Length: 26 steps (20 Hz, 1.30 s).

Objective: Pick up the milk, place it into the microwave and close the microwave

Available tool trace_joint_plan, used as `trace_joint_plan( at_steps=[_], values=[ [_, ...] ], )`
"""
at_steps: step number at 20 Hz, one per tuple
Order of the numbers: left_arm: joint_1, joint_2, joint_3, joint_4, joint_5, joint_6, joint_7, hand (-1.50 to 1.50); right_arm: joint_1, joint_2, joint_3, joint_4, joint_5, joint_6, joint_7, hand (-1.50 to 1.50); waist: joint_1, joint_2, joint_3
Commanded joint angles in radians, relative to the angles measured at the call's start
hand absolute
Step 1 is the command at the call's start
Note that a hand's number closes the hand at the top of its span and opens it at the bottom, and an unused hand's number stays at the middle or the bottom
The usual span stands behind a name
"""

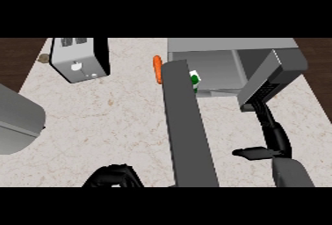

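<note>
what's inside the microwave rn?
A white-and-green carton, presumably the milk, shows just inside the microwave, at its left. The open door covers most of it; the rest of the cavity looks bare.

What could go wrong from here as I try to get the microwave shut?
1. The microwave door stands wide open toward the robot, while the right hand reaches along its far side; a swing from there may not catch the door.
2. The milk sits near the opening's front edge and could foul the closing door.
3. The carrot lies beside the door's hinge side and might get nudged.
</note>
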State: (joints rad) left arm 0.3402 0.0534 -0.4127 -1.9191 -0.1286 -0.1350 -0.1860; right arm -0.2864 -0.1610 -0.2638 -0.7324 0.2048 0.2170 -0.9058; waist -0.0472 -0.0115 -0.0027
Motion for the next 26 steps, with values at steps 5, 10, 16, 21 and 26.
trace_joint_plan(
  at_steps=[5, 10, 16, 21, 26],
  values=[
    [-0.342, -0.052, -0.033, 0.268, -0.065, 0.033, 0.12, 1.5, 0.269, -0.007, 0.02, -0.358, -0.054, 0.031, 0.058, -1.5, 0.007, 0.009, 0.001],
    [-0.426, -0.053, -0.096, 0.447, -0.127, -0.068, 0.145, 1.5, 0.404, -0.063, -0.017, -0.479, -0.101, 0.08, 0.065, -1.5, -0.002, 0.009, 0.001],
    [-0.663, -0.053, -0.217, 0.835, 0.044, 0.09, -0.028, 1.5, 0.408, -0.086, -0.023, -0.602, -0.177, 0.148, 0.14, -1.5, -0.009, 0.019, -0.001],
    [-0.764, -0.053, -0.411, 0.947, 0.203, 0.185, -0.065, 1.5, 0.432, -0.138, -0.043, -0.651, -0.247, 0.213, 0.125, -1.5, -0.033, 0.024, -0.001],
    [-0.803, -0.053, -0.529, 0.945, 0.294, 0.4, -0.027, 1.5, 0.421, -0.159, -0.022, -0.725, -0.291, 0.24, 0.155, -1.5, -0.069, 0.027, -0.002]
  ],
)
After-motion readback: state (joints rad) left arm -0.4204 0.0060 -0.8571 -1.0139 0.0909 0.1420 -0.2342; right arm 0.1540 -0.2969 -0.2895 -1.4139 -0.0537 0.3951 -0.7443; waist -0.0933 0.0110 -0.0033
